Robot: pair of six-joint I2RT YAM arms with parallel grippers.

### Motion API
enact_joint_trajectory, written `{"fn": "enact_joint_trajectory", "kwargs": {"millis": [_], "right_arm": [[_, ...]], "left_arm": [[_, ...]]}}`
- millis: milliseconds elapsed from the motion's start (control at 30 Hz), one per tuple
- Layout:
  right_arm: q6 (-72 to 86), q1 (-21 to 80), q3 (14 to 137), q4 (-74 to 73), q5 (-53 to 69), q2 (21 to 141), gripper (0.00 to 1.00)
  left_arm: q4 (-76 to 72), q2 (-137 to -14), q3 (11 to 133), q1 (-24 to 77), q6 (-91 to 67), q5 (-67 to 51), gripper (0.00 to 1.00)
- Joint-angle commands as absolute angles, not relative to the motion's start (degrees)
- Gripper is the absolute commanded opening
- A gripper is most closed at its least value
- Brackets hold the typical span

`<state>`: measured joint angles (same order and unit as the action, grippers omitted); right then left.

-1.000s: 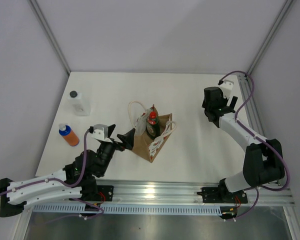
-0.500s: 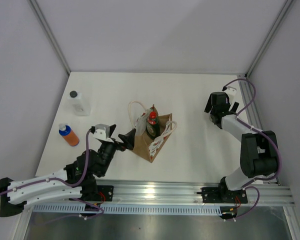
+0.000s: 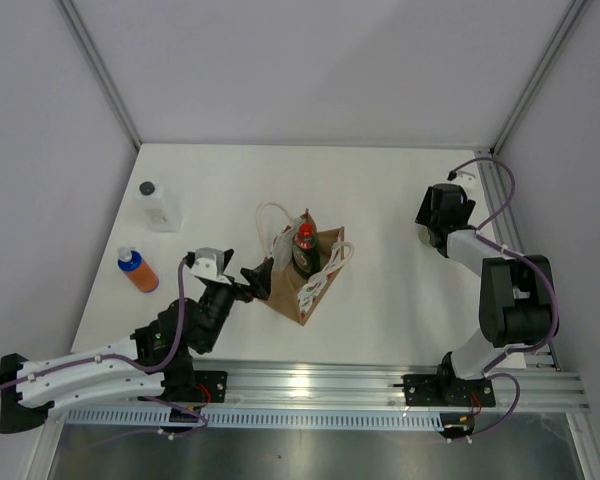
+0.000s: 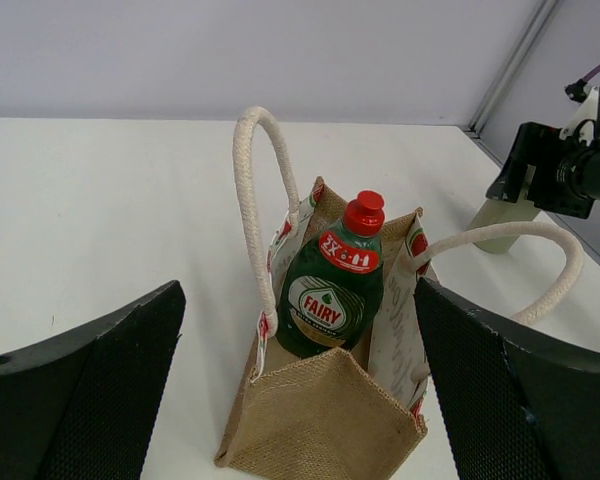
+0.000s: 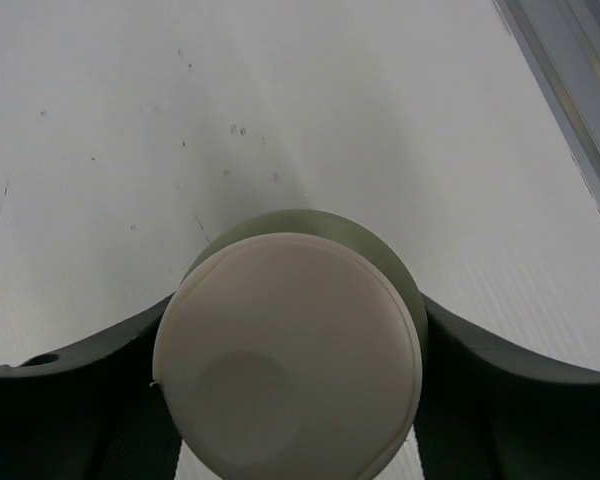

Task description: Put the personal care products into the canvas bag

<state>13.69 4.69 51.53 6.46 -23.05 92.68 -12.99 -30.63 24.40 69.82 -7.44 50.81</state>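
The brown canvas bag [image 3: 307, 287] [image 4: 325, 425] stands mid-table with cream rope handles. Inside it stands the dark bottle with a red cap [image 3: 303, 245] [image 4: 332, 290]. My left gripper [image 3: 255, 277] [image 4: 298, 292] is open, its fingers spread on either side of the bag's near corner without touching it. At the far right, my right gripper [image 3: 435, 218] [image 5: 295, 312] is closed from above on the olive-green bottle with a cream cap [image 5: 290, 350] [image 4: 500, 222], which stands on the table. The clear bottle with a black cap [image 3: 158, 208] and the orange bottle with a blue cap [image 3: 138, 271] stand at the left.
The table's right edge has a metal rail [image 5: 570, 110] close to the olive-green bottle. White walls enclose the table at the back and sides. The aluminium base rail [image 3: 310, 385] runs along the near edge.
My right arm has swung toward the far right edge and come down over the olive-green bottle, and its fingers have closed in on it. The left arm and the bag have hardly moved.
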Motion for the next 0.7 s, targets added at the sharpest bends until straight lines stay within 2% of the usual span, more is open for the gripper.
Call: {"fn": "enact_joint_trajectory", "kwargs": {"millis": [0, 33, 67, 133, 167, 233, 267, 500, 667], "right_arm": [[11.9, 4.4, 50.5, 11.7, -20.9, 92.1, 0.69], [11.9, 4.5, 50.1, 12.0, -20.7, 91.6, 0.6], [11.9, 4.6, 49.6, 12.0, -20.8, 90.9, 0.43], [12.5, 4.7, 49.3, 11.4, -20.1, 88.5, 0.31], [13.2, 5.3, 49.3, 11.2, -19.8, 87.5, 0.21], [13.3, 6.4, 49.6, 9.8, -19.5, 84.1, 0.12], [13.1, 7.2, 49.9, 9.3, -19.3, 82.9, 0.0], [12.0, 14.7, 58.2, 2.1, -18.6, 71.6, 0.0], [8.6, 24.4, 67.6, -3.6, -17.6, 67.3, 0.0]], "left_arm": [[-15.1, -30.6, 25.0, 69.3, -6.8, 50.7, 0.99], [-15.0, -30.5, 25.1, 69.3, -6.8, 50.7, 0.99], [-15.1, -30.5, 25.0, 69.3, -6.9, 50.6, 0.99], [-15.0, -30.4, 25.2, 69.3, -6.9, 50.6, 0.99], [-15.0, -30.4, 25.0, 69.3, -6.9, 50.7, 0.99], [-15.0, -30.3, 24.9, 69.3, -6.9, 50.9, 0.99], [-15.1, -30.3, 24.9, 69.3, -6.9, 51.1, 0.99], [-14.9, -29.5, 24.8, 69.3, -7.0, 51.0, 0.99], [-14.9, -29.2, 24.7, 69.3, -6.9, 50.9, 0.99]]}}
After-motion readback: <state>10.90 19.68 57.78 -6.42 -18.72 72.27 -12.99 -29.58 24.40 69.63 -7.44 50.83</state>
